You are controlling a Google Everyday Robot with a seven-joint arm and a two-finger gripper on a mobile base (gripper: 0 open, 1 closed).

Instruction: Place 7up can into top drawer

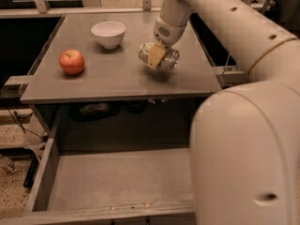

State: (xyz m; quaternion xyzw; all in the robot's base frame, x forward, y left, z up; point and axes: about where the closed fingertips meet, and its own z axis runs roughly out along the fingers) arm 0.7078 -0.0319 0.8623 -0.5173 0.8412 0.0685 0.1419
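Observation:
The 7up can (165, 59), silvery with faint label marks, lies on its side in my gripper (156, 55). The gripper is shut on the can, with one yellowish finger pad (153, 56) across its front. The can hangs a little above the grey tabletop (117, 81), right of centre, and casts a shadow below itself. The top drawer (117, 179) is pulled open under the table's front edge, and its flat grey bottom is bare. My arm reaches in from the upper right.
A red apple (71, 62) sits at the table's left. A white bowl (108, 33) stands at the back centre. My large white arm body (248, 158) covers the right side of the drawer. Dark shelving lies under the table.

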